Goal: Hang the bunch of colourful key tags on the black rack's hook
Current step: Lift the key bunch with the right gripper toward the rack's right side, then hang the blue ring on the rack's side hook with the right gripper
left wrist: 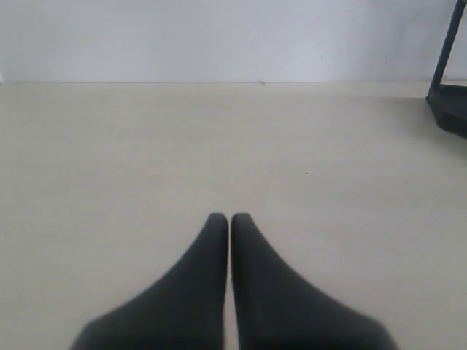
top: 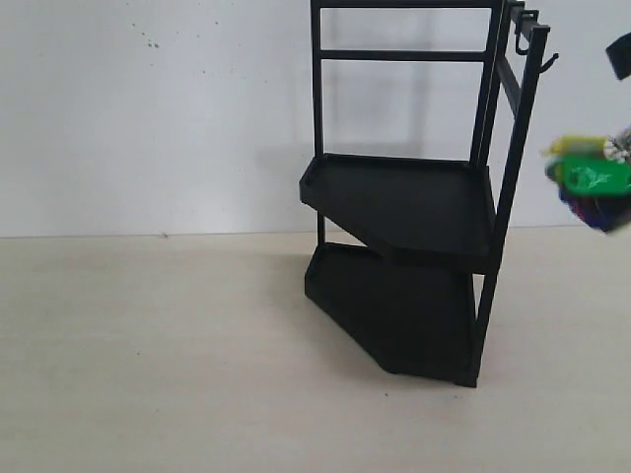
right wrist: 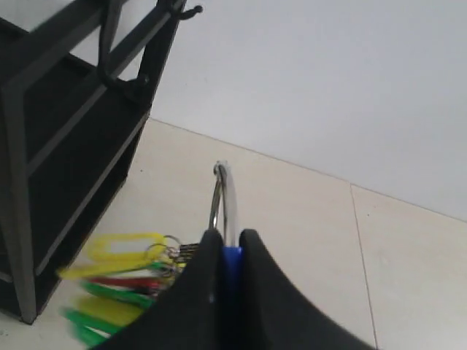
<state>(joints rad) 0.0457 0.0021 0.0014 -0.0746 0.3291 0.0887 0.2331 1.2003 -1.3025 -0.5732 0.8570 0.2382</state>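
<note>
The black rack (top: 414,207) stands right of centre on the pale floor. Its thin hook (top: 550,61) juts from the top right bar and appears as hook (right wrist: 191,10) in the right wrist view. The colourful key tag bunch (top: 592,182) hangs blurred in the air to the right of the rack, below hook height. My right gripper (right wrist: 231,235) is shut on the bunch's blue loop (right wrist: 232,257). A metal ring (right wrist: 222,193) sticks out past the fingertips, and the tags (right wrist: 117,281) dangle beside them. My left gripper (left wrist: 230,217) is shut and empty, low over the floor.
A rounder J-shaped hook (right wrist: 109,65) hangs on the rack's upper crossbar near the thin prong. A dark part of the right arm (top: 620,54) shows at the exterior view's right edge. The rack's bottom corner (left wrist: 449,102) is in the left wrist view. A white wall stands behind.
</note>
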